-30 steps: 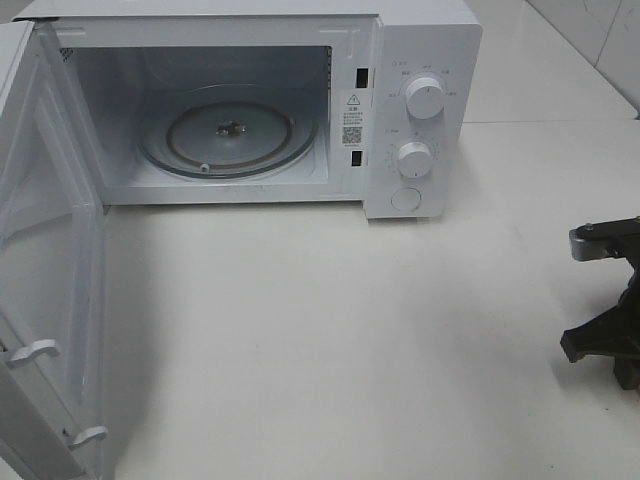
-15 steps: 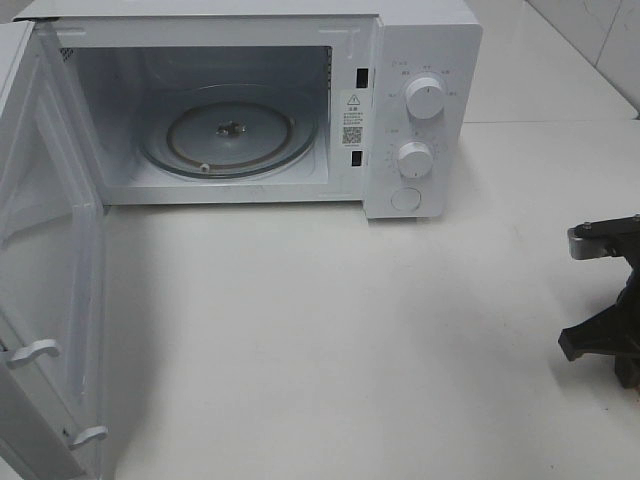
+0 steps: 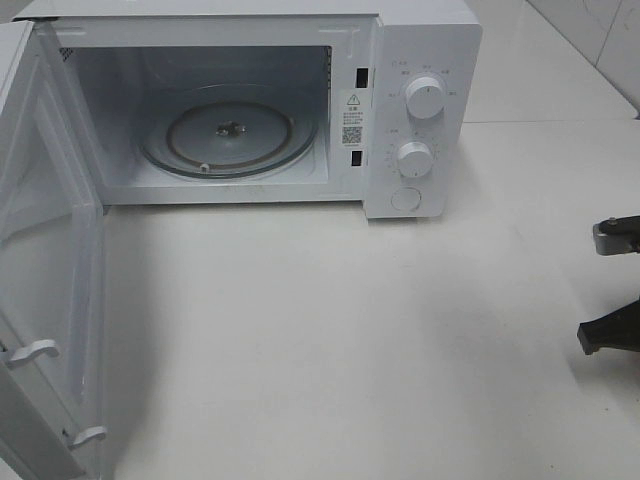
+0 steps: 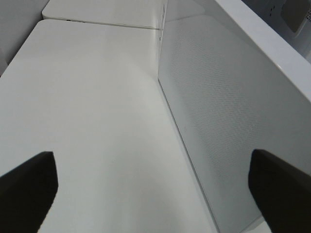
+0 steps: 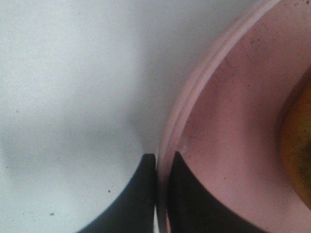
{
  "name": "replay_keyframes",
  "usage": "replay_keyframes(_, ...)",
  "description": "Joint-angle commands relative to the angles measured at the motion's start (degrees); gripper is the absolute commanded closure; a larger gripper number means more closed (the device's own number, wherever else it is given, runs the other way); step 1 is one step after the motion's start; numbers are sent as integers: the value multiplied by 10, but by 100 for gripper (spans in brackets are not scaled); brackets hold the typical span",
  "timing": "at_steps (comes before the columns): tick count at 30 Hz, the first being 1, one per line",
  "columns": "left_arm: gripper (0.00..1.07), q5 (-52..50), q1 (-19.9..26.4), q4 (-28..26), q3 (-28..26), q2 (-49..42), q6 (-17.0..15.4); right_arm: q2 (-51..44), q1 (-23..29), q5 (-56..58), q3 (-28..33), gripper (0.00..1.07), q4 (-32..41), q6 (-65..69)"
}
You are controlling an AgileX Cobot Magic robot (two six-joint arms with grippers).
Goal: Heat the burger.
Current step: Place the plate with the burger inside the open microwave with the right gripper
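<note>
White tabletop (image 5: 63,73) lay outside the right gripper (image 5: 162,161), whose jaws had just pinched shut on the pink plate (image 5: 228,111) rim. The burger (image 5: 297,141) sat on the plate beyond its fingertips and likely could now be lifted. Meanwhile the left gripper (image 4: 154,184) stood wide.

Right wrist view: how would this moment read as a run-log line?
right claw: shut on pink plate rim | burger: on plate | microwave door: open | left claw: open
</note>
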Motion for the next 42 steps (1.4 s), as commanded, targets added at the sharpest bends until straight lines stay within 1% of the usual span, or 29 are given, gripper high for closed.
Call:
replay_keyframes(1,7,-5,2,0,1,-11,1,-14,-3,17,3,107,-7,19)
replay_keyframes(5,7,-5,2,0,1,-11,1,-14,-3,27,3,107,-7,21)
replay_keyframes(7,7,-5,2,0,1,-11,1,-14,5,36,3,107,-9,21)
replay_keyframes(9,7,-5,2,0,1,-11,1,-15,26,48,3,107,-22,26)
replay_keyframes(10,7,-5,2,0,1,-11,1,-15,26,48,3,107,-22,26)
replay_keyframes(12,7,-5,2,0,1,-11,1,-19,58,66,3,107,-44,38)
replay_keyframes(15,7,-5,2,0,1,-11,1,-20,64,72,3,107,-50,44)
replay_keyframes(17,7,-5,2,0,1,-11,1,-30,89,95,2,107,-73,61)
replay_keyframes(31,7,-5,2,0,1,-11,1,-53,140,173,2,107,-87,69)
replay_keyframes(33,7,-5,2,0,1,-11,1,-53,166,195,2,107,-85,73)
replay_keyframes(36,7,-5,2,0,1,-11,1,-53,174,201,2,107,-85,77)
replay_keyframes(38,7,-5,2,0,1,-11,1,-53,209,215,2,107,-81,86)
replay_keyframes(39,7,-5,2,0,1,-11,1,-53,209,215,2,107,-81,86)
replay_keyframes(41,7,-5,2,0,1,-11,1,-53,239,227,2,107,-81,94)
replay_keyframes(42,7,-5,2,0,1,-11,1,-53,239,227,2,107,-81,94)
